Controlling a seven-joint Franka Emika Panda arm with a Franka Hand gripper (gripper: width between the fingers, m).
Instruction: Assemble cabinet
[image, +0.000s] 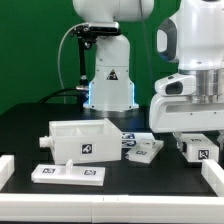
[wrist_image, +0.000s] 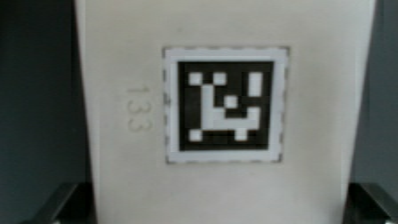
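The white cabinet box body (image: 85, 140) lies on the black table at the exterior view's left of centre. My gripper (image: 196, 137) is low at the exterior view's right, over a white tagged cabinet panel (image: 198, 150). In the wrist view this panel (wrist_image: 214, 60) fills the picture, showing one black-and-white tag and the embossed number 133. My gripper (wrist_image: 217, 212) has a dark finger (wrist_image: 64, 205) against each long edge of the panel, with no gap showing. Two smaller tagged panels (image: 141, 148) lie between the box body and the gripper.
The marker board (image: 68, 173) lies flat near the front at the exterior view's left. White border rails stand at the left edge (image: 5, 170) and the right front (image: 212, 185). The robot pedestal (image: 110, 85) with a blue glow stands behind the parts.
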